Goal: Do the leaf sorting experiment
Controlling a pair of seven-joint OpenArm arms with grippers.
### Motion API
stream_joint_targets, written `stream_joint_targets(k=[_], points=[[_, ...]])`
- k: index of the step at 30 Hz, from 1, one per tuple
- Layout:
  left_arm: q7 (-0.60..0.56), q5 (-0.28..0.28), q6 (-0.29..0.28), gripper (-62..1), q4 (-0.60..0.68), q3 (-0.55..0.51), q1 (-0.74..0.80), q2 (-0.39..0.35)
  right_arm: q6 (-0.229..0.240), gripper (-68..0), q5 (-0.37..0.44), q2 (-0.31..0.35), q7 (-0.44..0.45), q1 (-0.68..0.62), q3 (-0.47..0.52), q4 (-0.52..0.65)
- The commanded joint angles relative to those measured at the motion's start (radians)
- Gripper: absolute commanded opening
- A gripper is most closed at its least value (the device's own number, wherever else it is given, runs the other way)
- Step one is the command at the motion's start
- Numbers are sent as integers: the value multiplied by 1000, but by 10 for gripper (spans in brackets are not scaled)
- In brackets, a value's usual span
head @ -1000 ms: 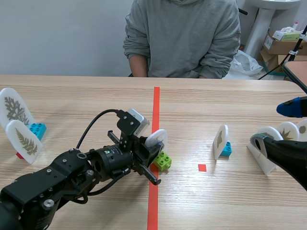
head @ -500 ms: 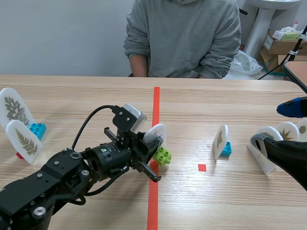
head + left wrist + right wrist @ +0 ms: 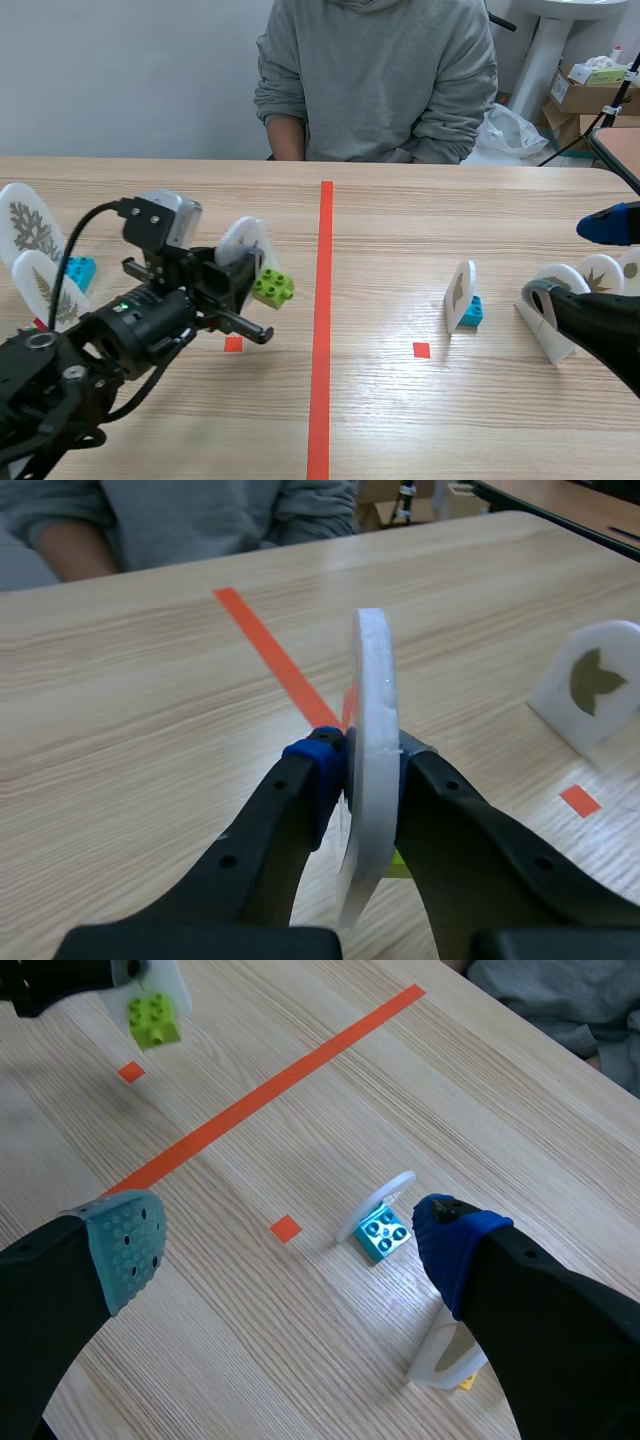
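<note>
My left gripper [image 3: 243, 268] is shut on a white leaf card [image 3: 243, 243] with a lime-green brick base [image 3: 273, 288], held above the table left of the red tape line [image 3: 322, 320]. In the left wrist view the card's edge [image 3: 370, 760] is pinched between my fingers. A white leaf card on a blue brick [image 3: 462, 297] stands right of centre, also seen ahead of my right gripper as the blue brick card [image 3: 384, 1222]. My right gripper [image 3: 290, 1245] hangs open above it at the right edge.
Two fern cards [image 3: 38, 260] with blue and red bricks stand at the far left. More white cards [image 3: 575, 290] stand at the far right. A person in a grey sweater [image 3: 378, 80] sits across the table. Small red squares [image 3: 421, 350] mark the table.
My left arm lifted the card with the green brick off the red line and carried it left, over the left half of the table. The right arm has not moved.
</note>
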Motion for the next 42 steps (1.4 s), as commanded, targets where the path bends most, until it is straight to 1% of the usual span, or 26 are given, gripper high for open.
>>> stream_joint_targets(k=[1,7,8,12,14,15,19,24,28,29,33,38,40,42], points=[[0,-10,20,-565,21,-26,2,1,8,-169,7,8,10,11,3,1],[65,-73,115,-565,26,-149,12,0,8,-169,7,8,10,11,3,1],[79,-84,136,-565,24,-163,12,-2,8,-169,7,8,10,11,3,1],[97,-91,211,-565,-1,-201,12,-16,8,-169,7,8,10,11,3,1],[98,-121,242,-565,-24,-216,10,-29,8,-169,7,8,10,12,3,1],[98,-132,245,-565,-39,-224,8,-32,8,-169,7,8,10,15,3,1],[95,-140,269,-565,-92,-250,-4,-48,8,-169,7,8,11,16,3,1],[94,-143,269,-565,-146,-270,-22,-60,8,-169,7,8,10,16,3,1],[96,-142,269,-565,-164,-270,-26,-62,8,-169,7,8,10,16,3,1],[97,-141,274,-565,-169,-270,-27,-62,8,-169,7,8,11,16,3,1],[102,-133,328,-565,-171,-270,-27,-62,8,-169,7,8,11,16,3,1],[97,-133,336,-561,-171,-269,-27,-61,8,-169,7,8,11,16,3,1],[97,-133,336,-521,-171,-269,-27,-62,8,-169,7,8,11,16,3,1],[97,-131,336,-448,-171,-269,-27,-62,8,-169,7,8,11,16,3,1]])
